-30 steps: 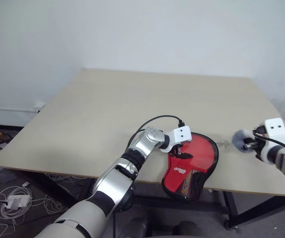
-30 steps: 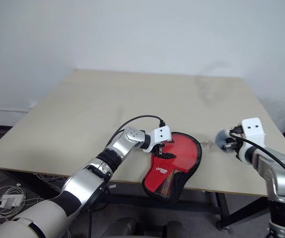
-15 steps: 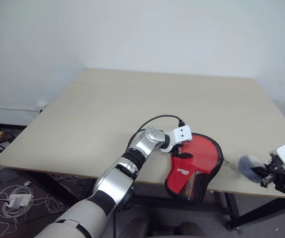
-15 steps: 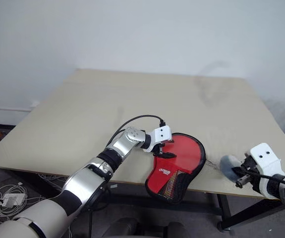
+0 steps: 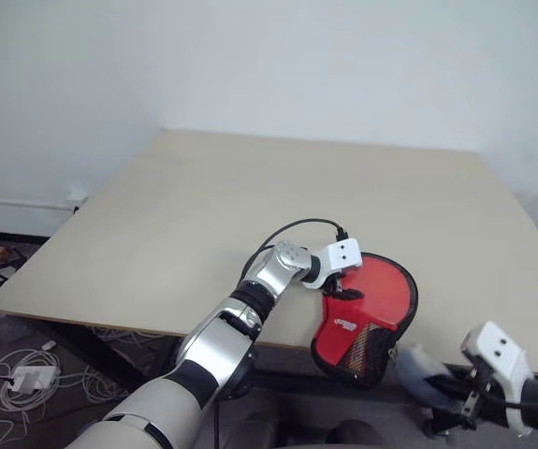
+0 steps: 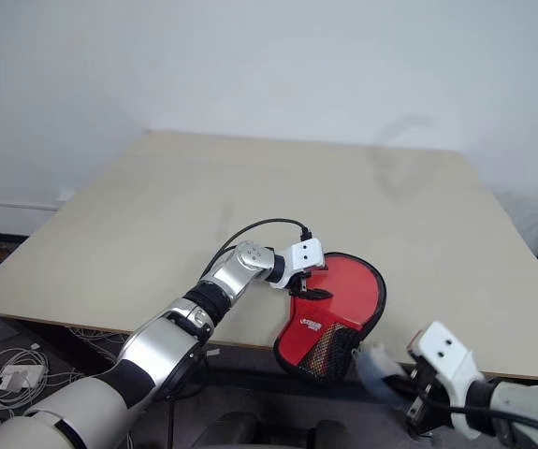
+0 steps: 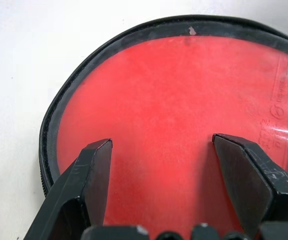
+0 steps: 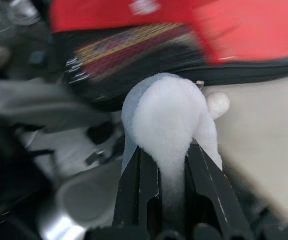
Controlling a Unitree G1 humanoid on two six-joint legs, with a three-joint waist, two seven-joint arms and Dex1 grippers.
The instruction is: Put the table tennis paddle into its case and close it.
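- The case (image 5: 367, 313), red with a black zip edge, lies at the near edge of the tan table (image 5: 250, 206), its narrow mesh-covered end hanging out over the edge.
- Through the case's clear window the table tennis paddle (image 7: 174, 120) shows its round red rubber face — it sits inside the case.
- The left gripper (image 7: 159, 150) rests over the round end of the case, its two black fingers (image 7: 91, 175) spread wide with the red face showing between them; whether the tips press on the window cannot be told.
- The right gripper (image 8: 166, 165) hangs in front of the table edge, near the case's overhanging end, its fingers clamped on the grey plush ball (image 8: 166, 117).
- In the right wrist view the ball bulges out above the fingertips, with the case's striped mesh end just beyond it.
- A black cable (image 5: 292, 229) loops over the left wrist.
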